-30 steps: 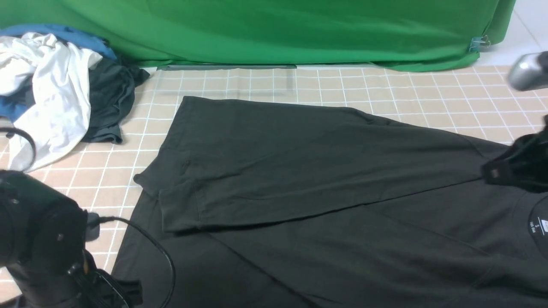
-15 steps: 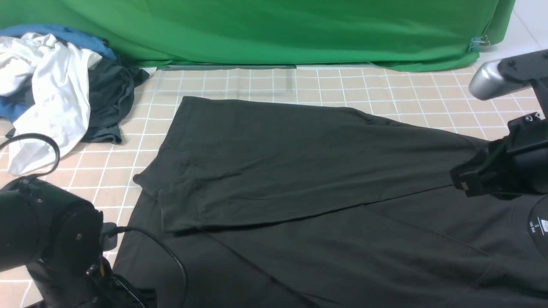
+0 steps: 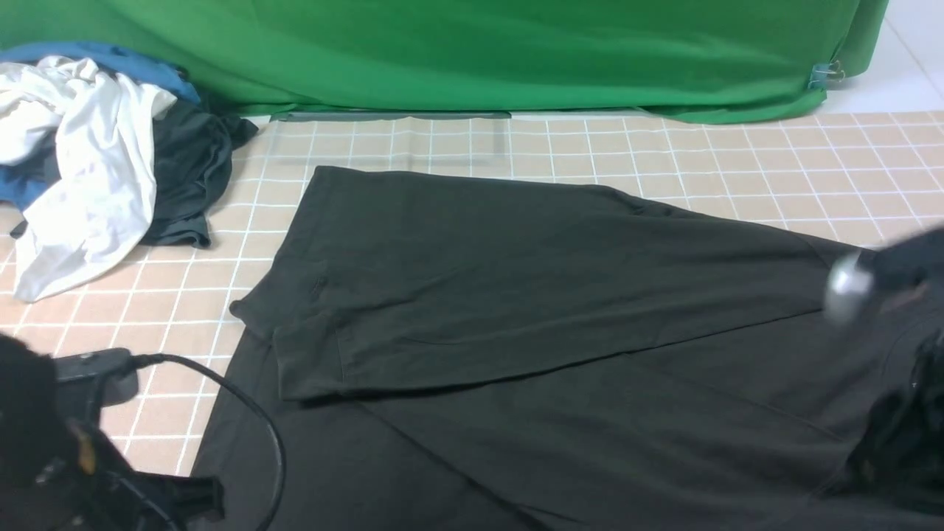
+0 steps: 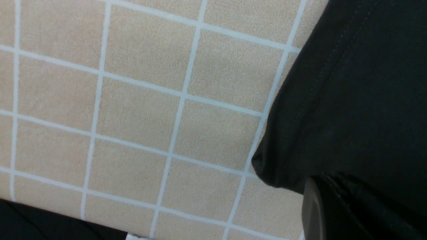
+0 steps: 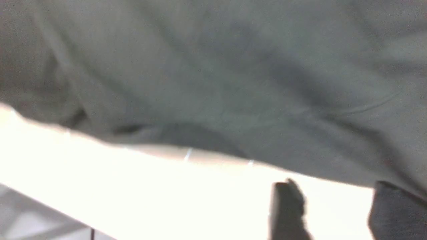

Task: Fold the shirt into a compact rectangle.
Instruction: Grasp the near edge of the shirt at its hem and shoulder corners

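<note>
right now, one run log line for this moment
shirt: one side folded in | left gripper: shut on its hem corner | right gripper: open, empty

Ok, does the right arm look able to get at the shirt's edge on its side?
Probably yes: the right gripper is open, and the shirt lies just ahead of it with nothing between.

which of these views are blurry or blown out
Front view: shirt sharp, right arm smeared by motion. Left wrist view: crisp, evenly lit. Right wrist view: blurred throughout, table washed out to white.
</note>
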